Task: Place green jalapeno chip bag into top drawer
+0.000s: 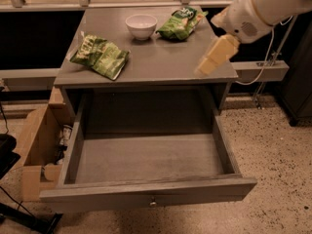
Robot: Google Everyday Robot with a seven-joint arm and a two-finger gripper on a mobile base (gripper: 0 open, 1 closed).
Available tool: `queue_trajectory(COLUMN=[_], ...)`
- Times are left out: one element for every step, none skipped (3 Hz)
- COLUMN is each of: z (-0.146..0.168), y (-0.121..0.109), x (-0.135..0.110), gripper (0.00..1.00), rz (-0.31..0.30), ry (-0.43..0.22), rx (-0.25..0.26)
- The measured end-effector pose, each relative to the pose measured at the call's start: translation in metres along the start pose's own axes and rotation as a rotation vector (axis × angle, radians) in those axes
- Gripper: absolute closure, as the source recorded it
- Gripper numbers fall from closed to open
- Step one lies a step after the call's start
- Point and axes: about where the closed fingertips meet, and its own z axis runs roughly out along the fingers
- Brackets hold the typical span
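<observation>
The gripper (209, 61) hangs over the table's (161, 65) right front corner, holding nothing (whether it is open or closed cannot be told). The chip bag (100, 56) lies well to its left, near the tabletop's left edge, with bare surface between them. Below, the top drawer (146, 191) stands pulled out, its grey inside facing up.

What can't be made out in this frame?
- Arm: cut off by the top and right edges, camera view; only its end and the gripper, above the front right corner of the table, show.
- Box contents: partly hidden by the left wall of the drawer.
- Cabinet interior behind the drawer: in shadow.
- Light-green bag lettering: unreadable on crumpled foil.
</observation>
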Motion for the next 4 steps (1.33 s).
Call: queue_trajectory(z=[0.039,0.045,0.07,0.116], y=[-0.033,-0.036,-0.046,-0.066], x=[-0.044,-0.047,-0.058,-0.091], gripper=[0.0,0.0,0.0,0.0], rz=[-0.026,-0.021,0.001,0.023], ry=[-0.119,-0.13,-0.176,-0.243], rx=[0.013,0.011,0.001,-0.014])
